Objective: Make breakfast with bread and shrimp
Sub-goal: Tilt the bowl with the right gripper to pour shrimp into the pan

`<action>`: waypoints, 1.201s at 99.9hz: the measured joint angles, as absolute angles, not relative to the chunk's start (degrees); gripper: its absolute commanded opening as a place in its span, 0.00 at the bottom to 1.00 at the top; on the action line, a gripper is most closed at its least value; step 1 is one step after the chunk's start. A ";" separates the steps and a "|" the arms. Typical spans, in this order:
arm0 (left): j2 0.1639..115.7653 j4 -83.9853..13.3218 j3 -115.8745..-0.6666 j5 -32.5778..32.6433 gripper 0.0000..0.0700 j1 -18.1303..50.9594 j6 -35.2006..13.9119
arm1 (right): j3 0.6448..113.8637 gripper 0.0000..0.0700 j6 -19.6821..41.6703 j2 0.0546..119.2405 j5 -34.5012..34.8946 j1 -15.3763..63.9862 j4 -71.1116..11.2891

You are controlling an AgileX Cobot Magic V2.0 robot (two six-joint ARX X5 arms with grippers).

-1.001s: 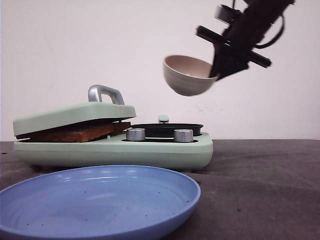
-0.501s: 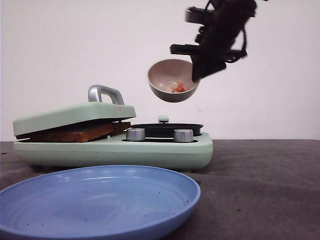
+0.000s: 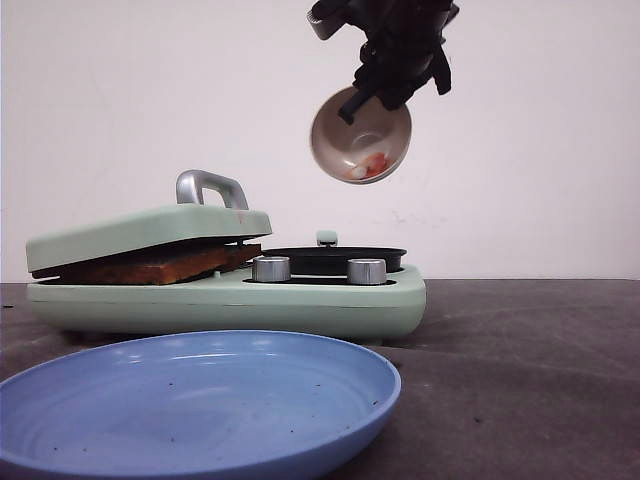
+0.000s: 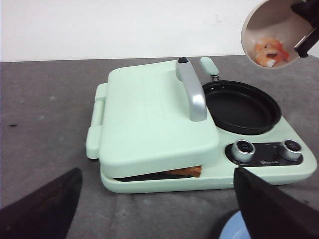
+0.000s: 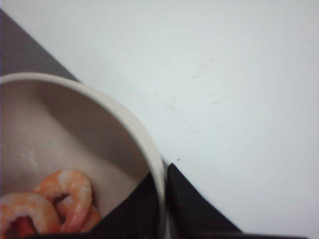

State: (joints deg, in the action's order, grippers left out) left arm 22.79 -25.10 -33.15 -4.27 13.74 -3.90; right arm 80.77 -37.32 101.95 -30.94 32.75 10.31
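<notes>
**Tipped bowl of shrimp above the pan**

The right gripper (image 3: 352,108) pinches the rim of a beige round bowl (image 3: 360,140), tilted steeply in the air above the black round frying pan (image 3: 335,258) of the mint-green breakfast maker (image 3: 225,290). Curled orange-pink shrimp (image 3: 366,167) lie against its lower rim. Toasted brown bread (image 3: 150,265) sits under the appliance's hinged lid. The left gripper (image 4: 154,209) is spread wide, empty.
</notes>
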 measured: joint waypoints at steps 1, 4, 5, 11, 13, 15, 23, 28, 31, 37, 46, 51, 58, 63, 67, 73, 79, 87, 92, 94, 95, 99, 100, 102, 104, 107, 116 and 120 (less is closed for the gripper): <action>22.79 -25.10 -33.15 -4.34 0.78 13.76 -3.92 | 80.77 0.00 -37.87 101.95 -31.09 32.82 10.50; 22.79 -25.10 -33.15 -4.36 0.78 13.76 -3.92 | 80.77 0.00 -39.40 102.02 -31.53 33.01 11.09; 22.79 -25.08 -33.15 -4.38 0.78 13.76 -3.90 | 80.77 0.00 -39.88 102.04 -31.64 33.08 11.22; 22.79 -25.08 -33.15 -4.40 0.78 13.76 -3.92 | 80.77 0.00 -42.85 102.45 -31.73 33.61 12.73; 22.79 -25.08 -33.15 -4.40 0.78 13.76 -3.92 | 80.77 0.00 -43.81 102.67 -31.83 33.87 13.43; 22.79 -25.08 -33.15 -4.40 0.78 13.76 -3.92 | 80.79 0.00 -44.80 102.96 -31.99 34.09 14.15; 22.79 -25.08 -33.15 -4.40 0.78 13.76 -3.92 | 80.79 0.00 -48.75 104.44 -32.88 35.03 16.53; 22.79 -25.08 -33.15 -4.40 0.78 13.76 -3.90 | 80.79 0.00 -51.33 105.62 -33.41 35.59 18.22; 22.79 -25.06 -33.15 -4.40 0.78 13.76 -3.92 | 80.79 0.00 -52.90 106.41 -34.09 35.88 19.20; 22.79 -25.06 -33.15 -4.40 0.78 13.76 -3.92 | 80.79 0.00 -56.23 107.96 -35.40 36.47 21.37; 22.76 -25.06 -33.15 -4.40 0.78 13.76 -3.92 | 80.79 0.00 -61.28 110.59 -36.93 37.08 26.00; 22.72 -25.04 -33.15 -4.40 0.78 13.76 -3.92 | 80.79 0.00 -63.55 111.55 -37.15 37.15 27.86; 22.68 -24.99 -33.15 -4.40 0.78 13.76 -3.92 | 80.79 0.00 -65.80 112.20 -37.23 37.39 29.61; 22.57 -24.97 -33.15 -4.40 0.78 13.76 -3.92 | 80.79 0.00 -66.78 112.20 -37.32 37.45 30.24; 22.44 -24.86 -33.15 -4.40 0.78 13.76 -3.92 | 80.79 0.00 -67.48 112.20 -37.32 37.45 31.18; 22.33 -24.62 -33.15 -4.40 0.78 13.76 -3.90 | 80.79 0.00 -68.79 112.20 -37.60 37.47 32.95; 22.04 -24.62 -33.15 -4.40 0.78 13.76 -3.92 | 80.79 0.00 -70.30 112.20 -37.74 37.47 35.20; 21.76 -24.60 -33.15 -4.40 0.78 13.76 -3.92 | 80.79 0.00 -72.34 112.20 -37.93 37.47 38.20; 21.67 -24.60 -33.15 -4.40 0.78 13.76 -3.92 | 80.79 0.00 -73.67 112.20 -38.26 37.50 39.46; 21.65 -24.60 -33.15 -4.40 0.78 13.76 -3.92 | 80.79 0.00 -74.00 112.20 -38.41 37.50 39.70; 21.63 -24.60 -33.15 -4.40 0.78 13.76 -3.92 | 80.82 0.00 -74.19 112.20 -38.44 37.50 39.77; 21.61 -24.60 -33.15 -4.40 0.78 13.76 -3.92 | 80.82 0.00 -74.78 112.20 -38.61 37.50 39.79; 21.61 -24.60 -33.15 -4.40 0.78 13.76 -3.92 | 80.82 0.00 -74.85 112.20 -38.61 37.50 39.79; 21.61 -24.60 -33.15 -4.40 0.78 13.76 -3.92 | 80.82 0.00 -75.07 112.20 -38.70 37.50 39.77; 21.61 -24.60 -33.15 -4.40 0.78 13.76 -3.92 | 80.82 0.00 -75.29 112.20 -38.79 37.50 39.75; 21.61 -24.60 -33.15 -4.40 0.78 13.76 -3.92 | 80.82 0.00 -75.59 112.20 -38.83 37.50 39.72; 21.61 -24.60 -33.15 -4.40 0.78 13.76 -3.92 | 80.82 0.00 -76.09 112.20 -38.96 37.50 39.72; 21.61 -24.60 -33.15 -4.40 0.78 13.76 -3.92 | 80.82 0.00 -76.25 112.20 -39.20 37.50 39.72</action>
